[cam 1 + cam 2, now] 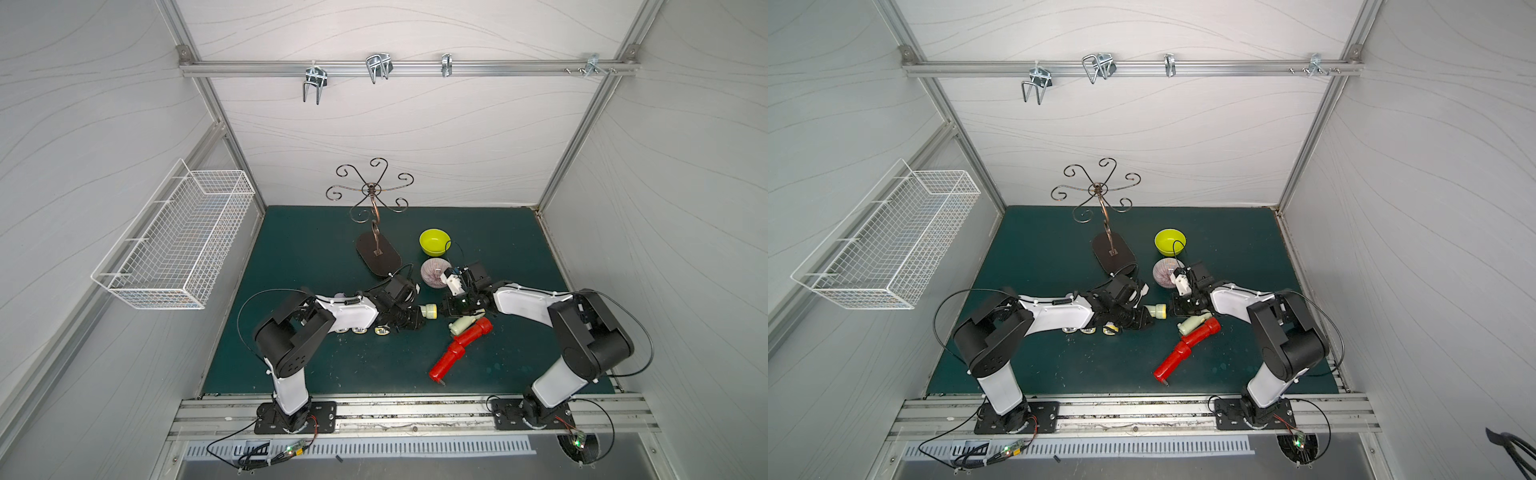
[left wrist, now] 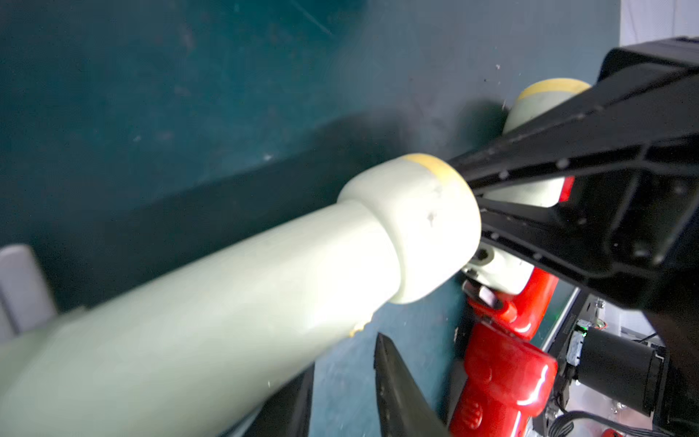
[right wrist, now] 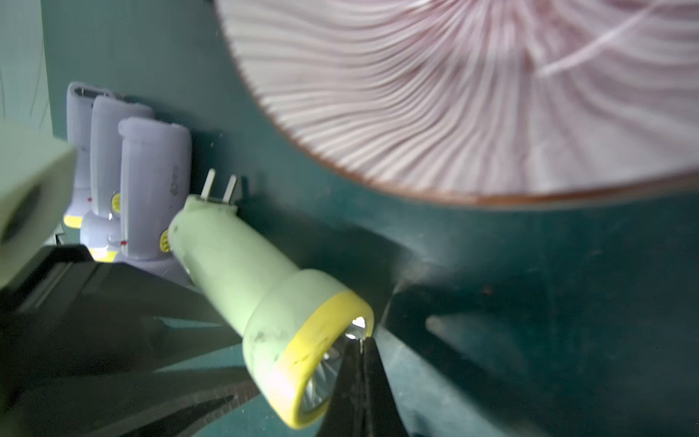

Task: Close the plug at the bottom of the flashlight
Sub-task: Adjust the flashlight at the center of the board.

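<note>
A white wire basket (image 1: 174,237) is seen mounted on the left wall. On the green desk (image 1: 316,365), three lavender flashlights (image 3: 151,189) are laid side by side, just to the near side of the left arm's wrist. A metal stand (image 1: 377,253) is placed farther back.

The left gripper (image 1: 415,319) is held over the middle of the desk, its fingers pinching the body of the pale green flashlight (image 1: 428,311). The flashlight is raised off the desk with its yellow-rimmed head turned to the right. At its left end the plug (image 3: 219,185) is shown with both prongs sticking out, not folded in.

The right gripper (image 3: 361,363) is set just right of that head. Its fingers are pressed together with nothing between them, their tips at the rim of the lens. Just near of it, a second pale green flashlight (image 1: 462,323) is laid against two red flashlights (image 1: 459,347). Farther back, a striped bowl (image 1: 432,272) and a yellow-green bowl (image 1: 434,242) are found.
</note>
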Robot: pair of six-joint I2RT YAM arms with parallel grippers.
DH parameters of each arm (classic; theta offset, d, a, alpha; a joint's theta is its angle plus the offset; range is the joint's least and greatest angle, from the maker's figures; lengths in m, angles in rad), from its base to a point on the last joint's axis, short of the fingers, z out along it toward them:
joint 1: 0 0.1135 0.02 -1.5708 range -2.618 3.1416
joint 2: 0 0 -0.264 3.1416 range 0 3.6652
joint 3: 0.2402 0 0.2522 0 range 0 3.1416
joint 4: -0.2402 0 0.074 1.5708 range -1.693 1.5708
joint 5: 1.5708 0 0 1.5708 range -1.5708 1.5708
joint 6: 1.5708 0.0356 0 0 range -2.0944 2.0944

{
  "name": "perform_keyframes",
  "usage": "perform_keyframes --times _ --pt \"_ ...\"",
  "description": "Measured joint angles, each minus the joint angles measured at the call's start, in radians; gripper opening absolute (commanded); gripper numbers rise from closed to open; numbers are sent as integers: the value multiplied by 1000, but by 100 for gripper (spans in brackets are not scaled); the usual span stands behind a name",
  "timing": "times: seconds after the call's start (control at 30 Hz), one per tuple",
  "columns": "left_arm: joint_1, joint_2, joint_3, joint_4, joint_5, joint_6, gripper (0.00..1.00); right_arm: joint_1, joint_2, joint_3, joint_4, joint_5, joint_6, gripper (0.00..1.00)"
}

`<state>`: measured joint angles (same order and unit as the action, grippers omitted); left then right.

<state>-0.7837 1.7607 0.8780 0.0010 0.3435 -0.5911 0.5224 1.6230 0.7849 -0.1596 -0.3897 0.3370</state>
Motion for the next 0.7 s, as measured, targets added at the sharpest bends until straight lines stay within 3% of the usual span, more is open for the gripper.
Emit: perform_keyframes --times 0.4,0.7 --pt "0 -196 -84 -82 -69 3 37 -43 -114 42 -28 36 -19 0" --pt "37 -203 -89 -75 -77 -16 37 13 -26 130 5 27 -12 0"
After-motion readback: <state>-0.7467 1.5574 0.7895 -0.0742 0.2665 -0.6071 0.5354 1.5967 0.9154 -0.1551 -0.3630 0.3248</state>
